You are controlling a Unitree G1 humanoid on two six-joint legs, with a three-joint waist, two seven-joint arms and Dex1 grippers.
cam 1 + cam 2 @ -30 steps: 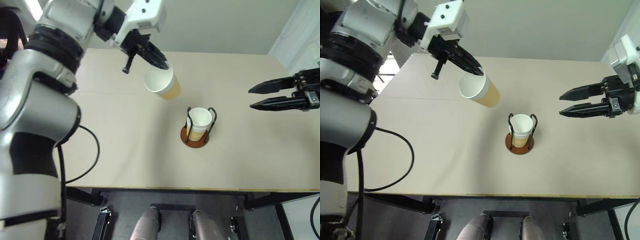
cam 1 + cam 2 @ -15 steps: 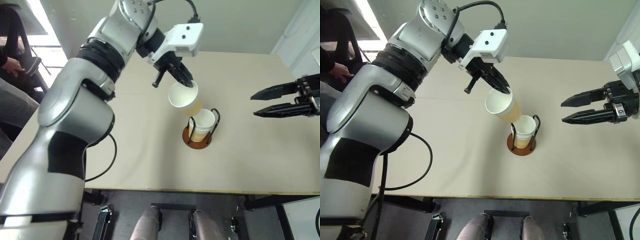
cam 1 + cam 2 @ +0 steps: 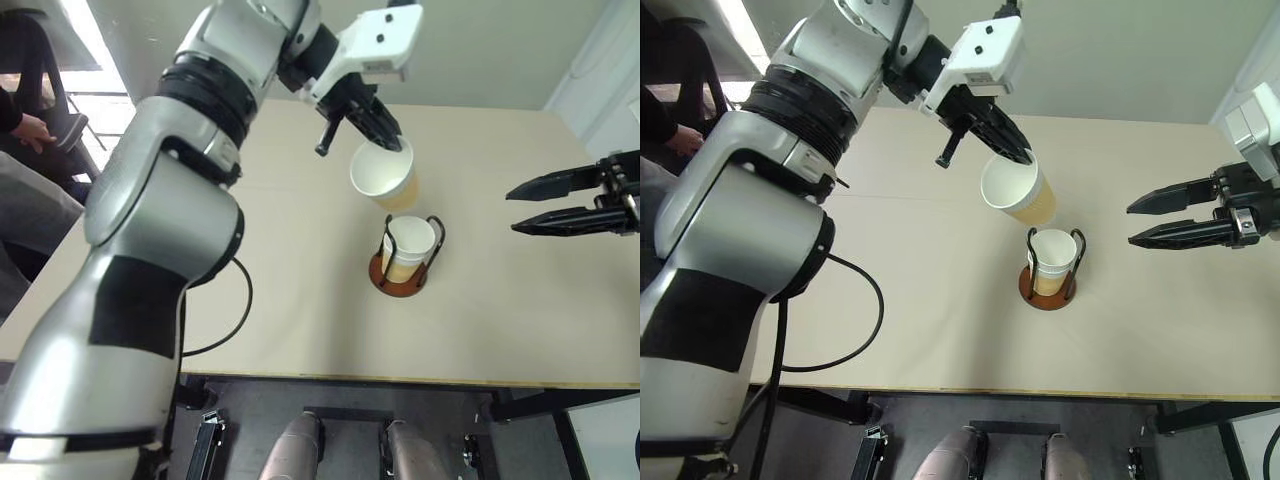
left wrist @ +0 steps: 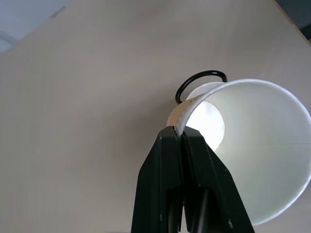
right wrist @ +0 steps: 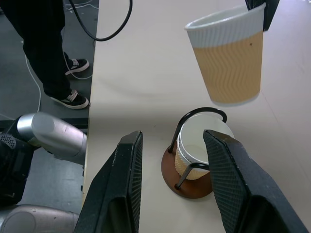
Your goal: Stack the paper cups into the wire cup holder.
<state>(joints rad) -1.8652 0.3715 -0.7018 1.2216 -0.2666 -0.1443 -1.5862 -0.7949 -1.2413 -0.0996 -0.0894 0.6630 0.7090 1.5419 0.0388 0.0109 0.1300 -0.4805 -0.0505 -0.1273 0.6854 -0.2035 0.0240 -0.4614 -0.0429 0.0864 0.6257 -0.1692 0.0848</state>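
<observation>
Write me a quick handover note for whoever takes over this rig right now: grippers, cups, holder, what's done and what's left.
Left gripper: shut on the rim of a tan paper cup with white inside, held tilted in the air just above and behind the holder.
Right gripper: open, empty, hovering off to the right of the holder.
Black wire cup holder with round reddish-brown base: upright on the beige table, with cups already nested in it; the count cannot be told.
Left: bring the held cup over the holder, lower it into the stack, release.
</observation>
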